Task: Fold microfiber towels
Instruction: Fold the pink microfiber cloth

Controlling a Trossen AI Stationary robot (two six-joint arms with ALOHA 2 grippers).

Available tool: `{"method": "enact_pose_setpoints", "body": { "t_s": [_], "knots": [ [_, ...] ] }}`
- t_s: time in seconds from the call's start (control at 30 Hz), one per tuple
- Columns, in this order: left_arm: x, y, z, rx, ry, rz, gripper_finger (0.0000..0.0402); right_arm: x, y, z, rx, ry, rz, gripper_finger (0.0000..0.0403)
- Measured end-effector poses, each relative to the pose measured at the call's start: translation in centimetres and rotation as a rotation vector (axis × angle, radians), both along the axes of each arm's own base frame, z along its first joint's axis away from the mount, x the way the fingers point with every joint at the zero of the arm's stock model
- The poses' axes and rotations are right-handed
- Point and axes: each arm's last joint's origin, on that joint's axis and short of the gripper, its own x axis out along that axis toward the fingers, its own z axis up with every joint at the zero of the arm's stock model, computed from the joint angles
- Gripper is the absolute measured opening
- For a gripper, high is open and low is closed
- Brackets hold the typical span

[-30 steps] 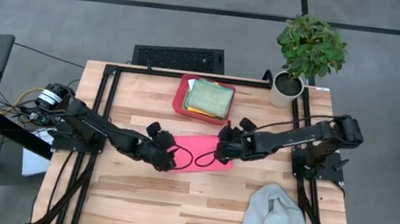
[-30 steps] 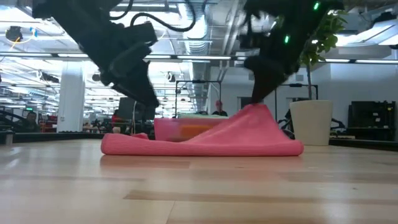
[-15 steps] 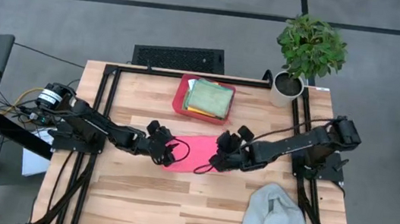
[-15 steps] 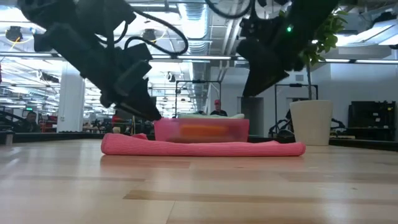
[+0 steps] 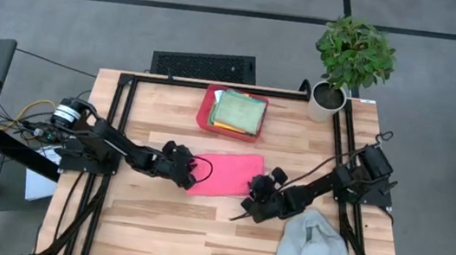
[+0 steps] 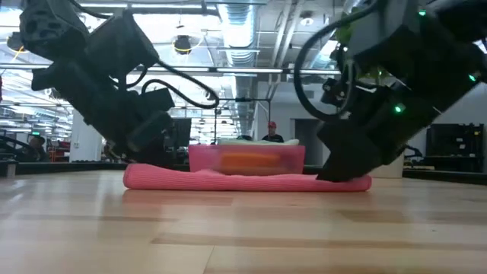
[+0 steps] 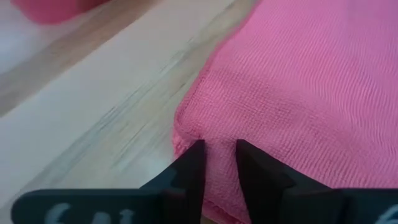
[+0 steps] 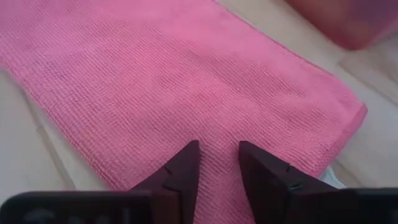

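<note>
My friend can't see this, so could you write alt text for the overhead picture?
A folded pink towel lies mid-table with the left claw at one end and the right claw near the other. Behind it a red tray holds folded towels.

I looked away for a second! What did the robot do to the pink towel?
The right hand let the raised side drop, so the pink towel now lies flat, then backed toward the table's near edge. The left hand lowered at the towel's left edge. The tray, grey towel and plant stayed put.

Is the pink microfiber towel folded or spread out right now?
Folded: the pink microfiber towel lies flat as a narrow rectangle, with a rounded doubled edge in the low view.
</note>
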Motion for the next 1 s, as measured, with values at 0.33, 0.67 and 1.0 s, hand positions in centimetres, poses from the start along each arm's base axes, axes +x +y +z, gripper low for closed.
{"method": "enact_pose_setpoints", "body": {
  "t_s": [0.33, 0.67, 1.0],
  "knots": [
    [-0.3, -1.8, 1.5, -0.08, -0.063, -0.056, 0.0069, -1.2, 1.7, 1.2, -0.098, -0.04, 0.044, 0.0123],
    [-0.6, -3.5, 4.8, -0.089, -0.246, -0.075, 0.0053, 1.1, 4.9, 5.9, -0.139, -0.21, 0.383, 0.0129],
    [-0.9, -3.5, 4.6, -0.034, -0.204, -0.073, 0.0057, 10.1, 7.3, 7.0, -0.241, -0.164, 0.746, 0.0198]
  ]
}}
